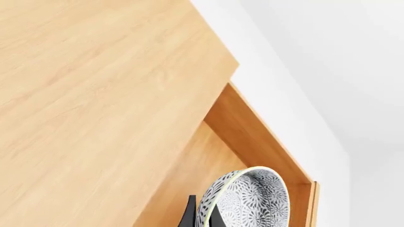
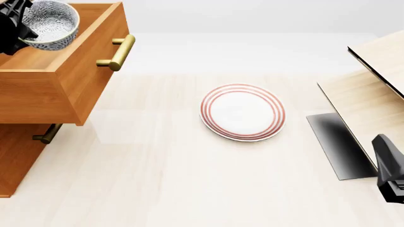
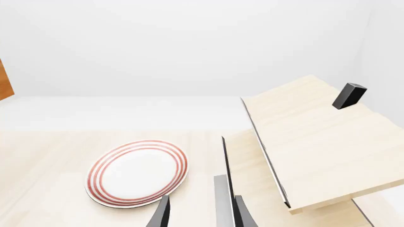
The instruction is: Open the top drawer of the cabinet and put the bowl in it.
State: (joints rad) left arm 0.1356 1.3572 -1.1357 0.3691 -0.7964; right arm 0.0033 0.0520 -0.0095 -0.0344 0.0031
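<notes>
At the far left the cabinet point(image 2: 25, 156) has its top drawer point(image 2: 69, 80) pulled out. The left tool point(image 2: 13, 26) hangs over the drawer, its fingers clamped on the rim of the bowl point(image 2: 54, 21), which is tilted above the drawer's inside. Mid-worktop point(image 2: 158, 179) lies a red-ringed plate point(image 2: 242, 112). On the right stands a pale wooden structure point(image 2: 372, 94). The right tool point(image 3: 200, 215) hovers near it, fingers apart and gripping nothing.
</notes>
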